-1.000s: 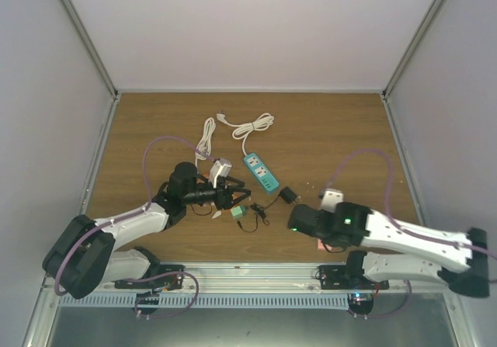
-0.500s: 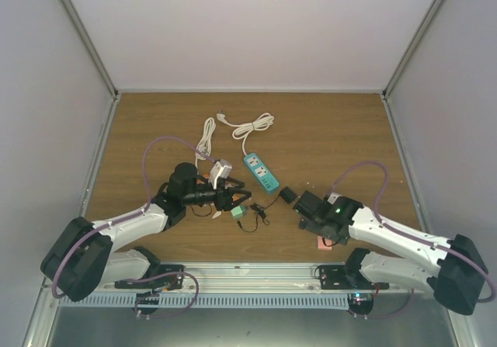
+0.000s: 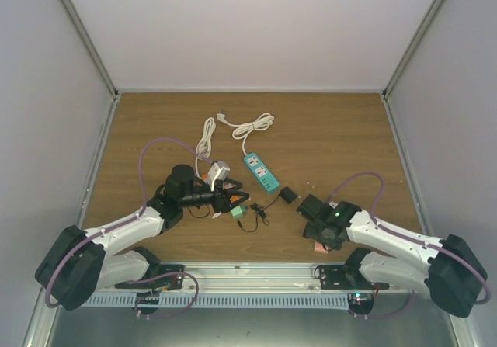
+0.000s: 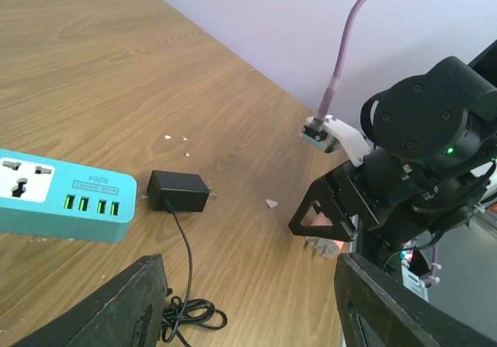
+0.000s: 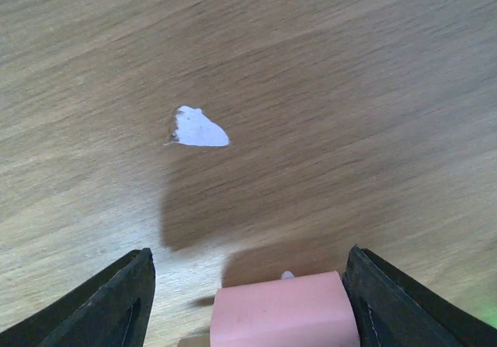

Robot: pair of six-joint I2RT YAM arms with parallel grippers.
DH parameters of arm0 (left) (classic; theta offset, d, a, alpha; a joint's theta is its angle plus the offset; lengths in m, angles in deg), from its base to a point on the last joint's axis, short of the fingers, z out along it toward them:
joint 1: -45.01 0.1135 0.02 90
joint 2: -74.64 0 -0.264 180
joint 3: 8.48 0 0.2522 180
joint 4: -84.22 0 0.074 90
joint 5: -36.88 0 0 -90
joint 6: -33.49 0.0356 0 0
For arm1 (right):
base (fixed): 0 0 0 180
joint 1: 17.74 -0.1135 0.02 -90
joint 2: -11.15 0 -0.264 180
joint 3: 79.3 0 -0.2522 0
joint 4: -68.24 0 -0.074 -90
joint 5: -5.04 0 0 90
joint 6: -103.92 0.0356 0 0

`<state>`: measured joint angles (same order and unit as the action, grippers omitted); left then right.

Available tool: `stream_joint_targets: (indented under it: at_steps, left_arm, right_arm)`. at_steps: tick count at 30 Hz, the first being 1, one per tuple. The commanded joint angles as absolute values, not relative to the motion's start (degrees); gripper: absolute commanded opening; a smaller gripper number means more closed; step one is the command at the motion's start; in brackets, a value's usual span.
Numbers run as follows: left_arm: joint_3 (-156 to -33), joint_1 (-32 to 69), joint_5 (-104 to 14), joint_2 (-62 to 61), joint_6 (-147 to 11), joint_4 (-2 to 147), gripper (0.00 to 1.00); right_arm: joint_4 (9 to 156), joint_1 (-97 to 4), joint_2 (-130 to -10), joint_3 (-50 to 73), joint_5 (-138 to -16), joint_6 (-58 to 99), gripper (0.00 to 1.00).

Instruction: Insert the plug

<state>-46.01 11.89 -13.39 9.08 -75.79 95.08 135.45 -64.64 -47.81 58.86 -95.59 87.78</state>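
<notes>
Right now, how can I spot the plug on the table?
Find the teal strip in the middle of the table. The plug lies just off its near end, on the right. It is the only small black box, trailing a thin black cord.

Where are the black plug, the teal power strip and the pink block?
black plug [image 4: 180, 192]: left wrist view, top face
teal power strip [image 4: 62, 196]: left wrist view, top face
pink block [image 5: 284, 316]: right wrist view, top face

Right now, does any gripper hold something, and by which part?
Left gripper: nothing. Right gripper: astride the pink block, with a gap on one side, so not gripped.
</notes>
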Motion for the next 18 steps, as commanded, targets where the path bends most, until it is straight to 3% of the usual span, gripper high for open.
stream_joint_targets:
  at_steps: [1,8,18]
  left_arm:
    - [-45.1,11.5,-14.1,10.6,-74.3,95.8,0.62]
    - [-45.1,11.5,-14.6,10.4,-74.1,95.5,0.62]
    - [-45.5,11.5,-14.1,8.6,-74.5,96.6,0.62]
  right_arm:
    - [131.8,-64.2,-49.2,59.0,-94.0,87.1,0.69]
    - [132.8,-64.3,-49.4,56.4,-94.5,85.6,0.7]
    - [135.7,-66.9,-47.6,57.5,-89.7,85.6,0.85]
